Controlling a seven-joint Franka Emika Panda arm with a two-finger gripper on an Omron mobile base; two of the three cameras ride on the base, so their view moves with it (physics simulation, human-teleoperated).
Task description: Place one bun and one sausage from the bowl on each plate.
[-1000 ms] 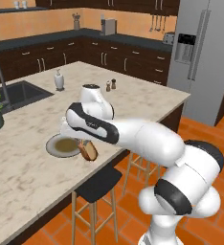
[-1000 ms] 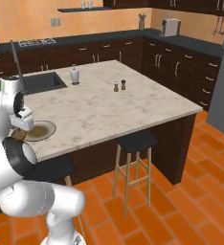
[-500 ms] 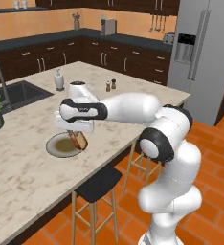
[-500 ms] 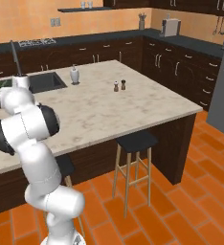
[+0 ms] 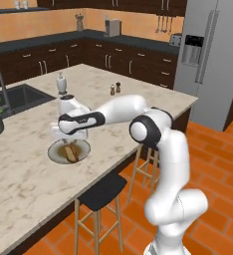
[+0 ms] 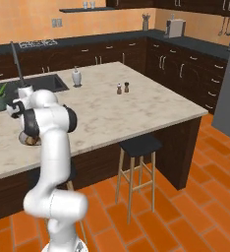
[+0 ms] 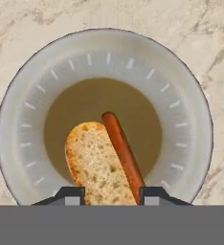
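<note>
So we hung right over the grey plate (image 7: 28, 95), gripper (image 7: 111, 194) spread apart around the bun (image 7: 98, 162), sausage (image 7: 123, 150) touching alongside, both long axes running straight away from us.

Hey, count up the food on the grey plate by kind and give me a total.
Buns: 1, bun
Sausages: 1, sausage
Total: 2, both lying side by side on the grey plate

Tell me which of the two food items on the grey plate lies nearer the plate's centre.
The sausage: thin, reddish-brown, its tip reaching the olive-brown middle of the plate. The wider, crusty bun lies beside it, nearer the rim.
</note>
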